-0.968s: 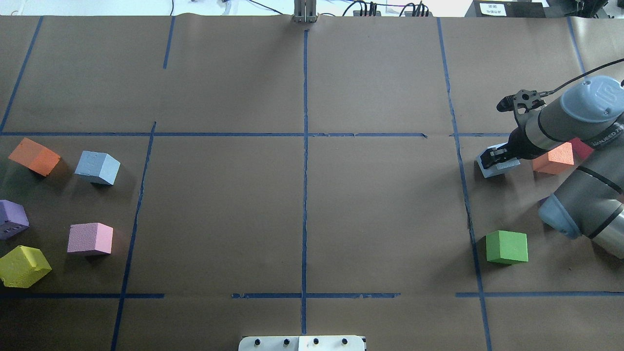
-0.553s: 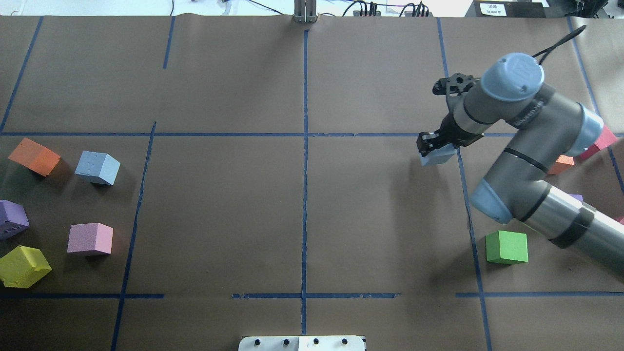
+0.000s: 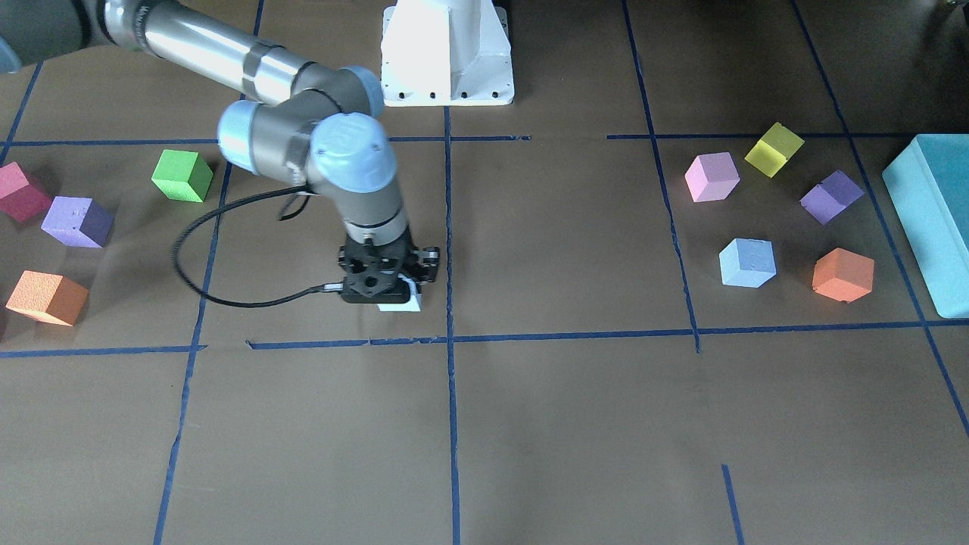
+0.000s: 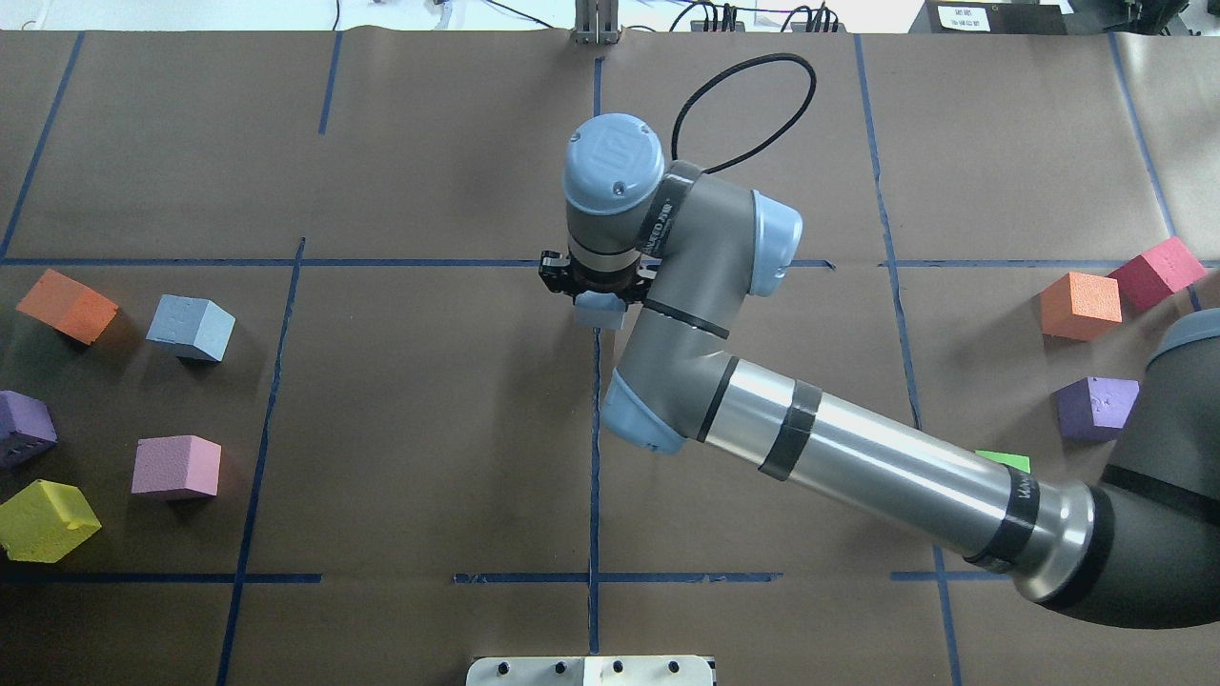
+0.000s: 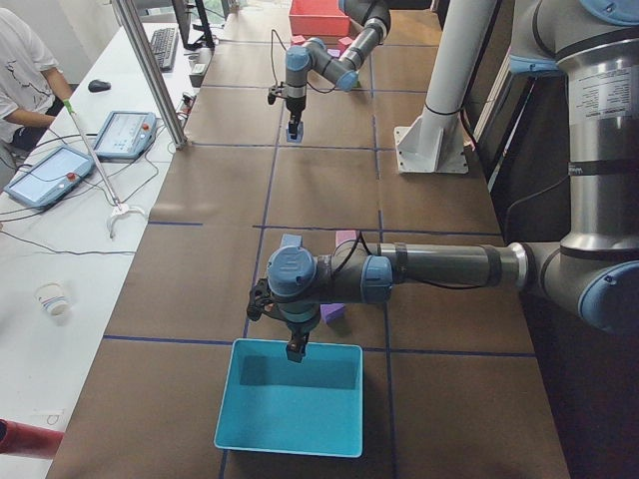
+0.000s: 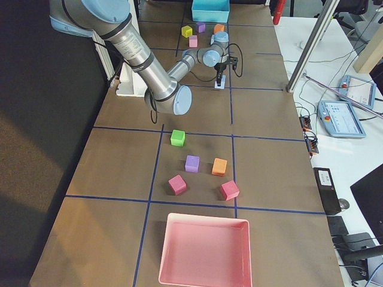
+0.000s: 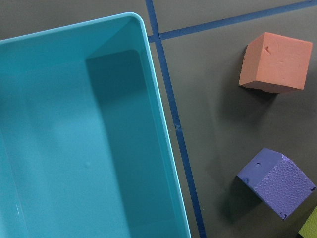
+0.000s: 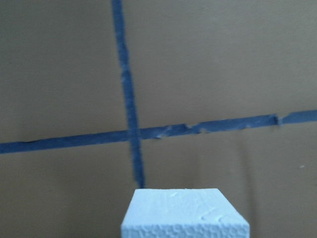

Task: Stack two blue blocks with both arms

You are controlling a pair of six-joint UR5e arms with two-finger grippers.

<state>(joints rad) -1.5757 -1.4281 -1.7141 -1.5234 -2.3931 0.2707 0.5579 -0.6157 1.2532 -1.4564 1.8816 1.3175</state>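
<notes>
There are two blue blocks. Taking 12 o'clock as pointing away from the robot, the right gripper (image 4: 598, 293) is clamped on the carried blue block (image 4: 600, 312) at mid-table, just at 6 o'clock of the tape crossing (image 8: 132, 134). I cannot tell whether the cube touches the paper. The second blue block (image 4: 191, 327) sits free, well apart at its 9 o'clock. Four cubes lie around that one: the left orange cube (image 4: 67, 305) at 9 o'clock, one pink cube (image 4: 176, 467) at 6, the left purple cube (image 4: 24, 427) at 8 and one yellow cube (image 4: 48, 519) at 7. Far out at 3 o'clock of the carried block lie five more: the right orange cube (image 4: 1080, 305), the right purple cube (image 4: 1098, 407), one green cube (image 6: 177, 137), a first crimson cube (image 6: 177, 184) and a second crimson cube (image 6: 229, 190). That makes two orange, two purple and two crimson. The left gripper (image 5: 297, 349) hangs over the single teal box (image 5: 290, 439), and I cannot tell how far its jaws are parted. One pink tray (image 6: 203, 251) lies at the table's right end.
</notes>
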